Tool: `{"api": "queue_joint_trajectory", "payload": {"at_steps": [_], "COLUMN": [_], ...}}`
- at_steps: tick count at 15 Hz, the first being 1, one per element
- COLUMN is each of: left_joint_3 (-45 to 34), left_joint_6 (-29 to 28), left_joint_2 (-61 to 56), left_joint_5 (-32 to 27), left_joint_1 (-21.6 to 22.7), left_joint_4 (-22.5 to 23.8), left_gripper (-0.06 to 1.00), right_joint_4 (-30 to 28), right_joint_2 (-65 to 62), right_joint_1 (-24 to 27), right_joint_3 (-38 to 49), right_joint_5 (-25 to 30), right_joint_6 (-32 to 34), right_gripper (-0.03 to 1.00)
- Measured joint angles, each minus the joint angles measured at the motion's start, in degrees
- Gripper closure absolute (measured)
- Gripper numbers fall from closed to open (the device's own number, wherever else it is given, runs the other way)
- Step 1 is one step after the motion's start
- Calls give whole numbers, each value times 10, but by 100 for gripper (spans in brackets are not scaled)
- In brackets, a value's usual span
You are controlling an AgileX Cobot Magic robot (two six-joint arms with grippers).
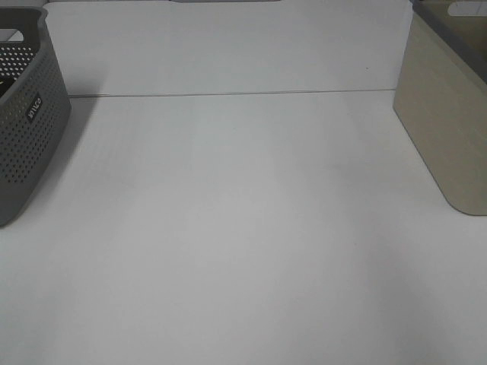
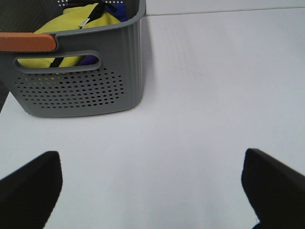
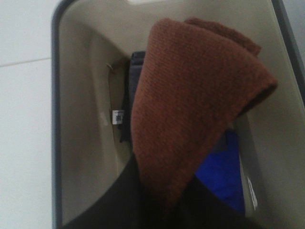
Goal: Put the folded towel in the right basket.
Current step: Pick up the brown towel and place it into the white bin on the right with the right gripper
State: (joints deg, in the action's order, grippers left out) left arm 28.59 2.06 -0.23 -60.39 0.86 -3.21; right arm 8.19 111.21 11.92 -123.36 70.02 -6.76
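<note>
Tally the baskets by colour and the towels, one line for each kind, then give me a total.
grey basket: 1
beige basket: 1
brown towel: 1
Total: 3

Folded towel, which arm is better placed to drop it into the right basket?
Right. The right gripper holds the folded towel above the open beige basket; the left gripper is open and empty, by the grey basket.
</note>
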Motion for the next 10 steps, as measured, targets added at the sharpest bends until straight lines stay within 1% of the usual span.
{"api": "queue_joint_trajectory", "payload": {"at_steps": [2, 4, 5, 6, 8, 9, 10], "left_joint_3": [0, 0, 0, 0, 0, 0, 0], "left_joint_6": [0, 0, 0, 0, 0, 0, 0], "left_joint_2": [0, 0, 0, 0, 0, 0, 0], "left_joint_5": [0, 0, 0, 0, 0, 0, 0], "left_joint_1": [0, 0, 0, 0, 0, 0, 0], "left_joint_4": [0, 0, 0, 0, 0, 0, 0], "left_gripper": [-2, -2, -2, -2, -2, -2, -2], "right_joint_4": [-1, 2, 2, 2, 7, 19, 38], "right_joint_2": [10, 30, 43, 54, 59, 57, 53], "right_joint_1": [6, 5, 5, 5, 5, 5, 5], "right_joint_3": [33, 42, 44, 44, 45, 45, 45], "right_joint_5": [0, 0, 0, 0, -1, -1, -1], "right_joint_6": [-1, -1, -1, 0, 0, 0, 1], "right_gripper": [87, 86, 82, 72, 39, 28, 22]}}
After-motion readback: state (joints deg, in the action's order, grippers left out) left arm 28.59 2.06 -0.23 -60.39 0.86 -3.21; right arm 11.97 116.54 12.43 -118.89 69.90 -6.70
